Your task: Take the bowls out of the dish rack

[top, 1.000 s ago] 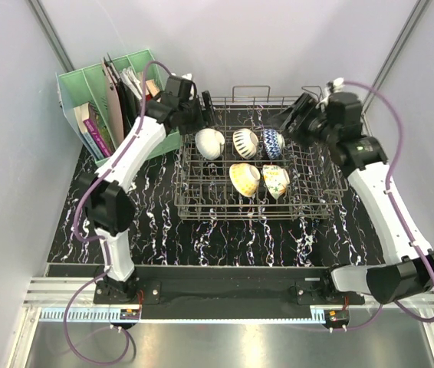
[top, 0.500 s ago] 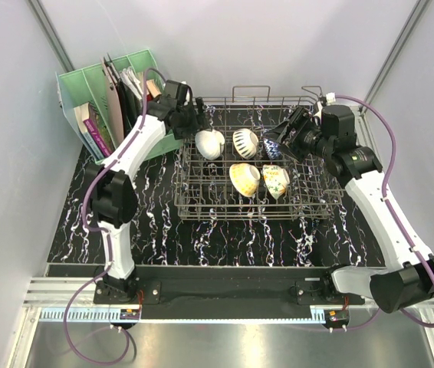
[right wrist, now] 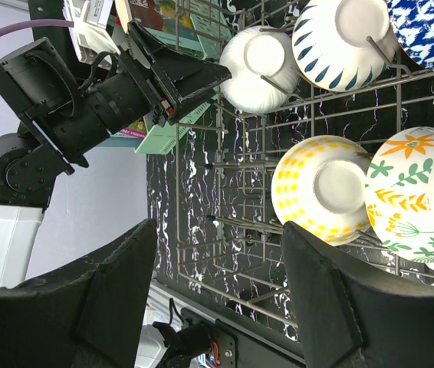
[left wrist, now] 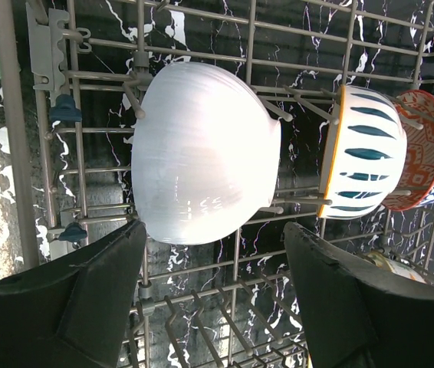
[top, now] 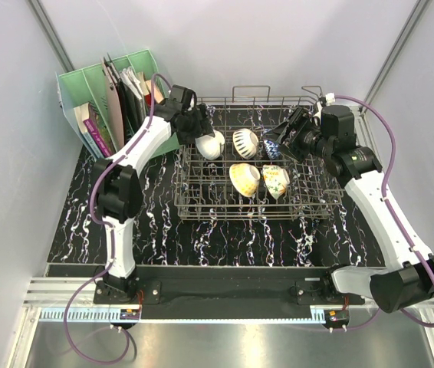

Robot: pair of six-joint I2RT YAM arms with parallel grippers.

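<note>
The grey wire dish rack (top: 255, 217) holds five bowls on edge. In the back row stand a cream-white bowl (top: 211, 143), a dark-striped bowl (top: 244, 141) and a blue-and-white bowl (top: 272, 142) that is red-pink patterned on one side (left wrist: 415, 149). In the front row stand a tan-yellow bowl (top: 244, 179) and a floral bowl (top: 276, 181). My left gripper (top: 199, 126) is open and empty, its fingers on either side of the white bowl (left wrist: 202, 153) and just short of it. My right gripper (top: 282, 136) is open and empty, above the rack's right side near the blue bowl (right wrist: 432, 23).
A green plastic file holder (top: 102, 100) with books stands at the back left, close behind my left arm. The rack's upright tines (left wrist: 267, 111) and handle loops (top: 251, 90) surround the bowls. Grey walls enclose the black marbled table (top: 140, 222).
My left gripper has come down, over the rack's left end, up to the white bowl. My right gripper dropped towards the blue bowl, then held still. No bowl has moved.
</note>
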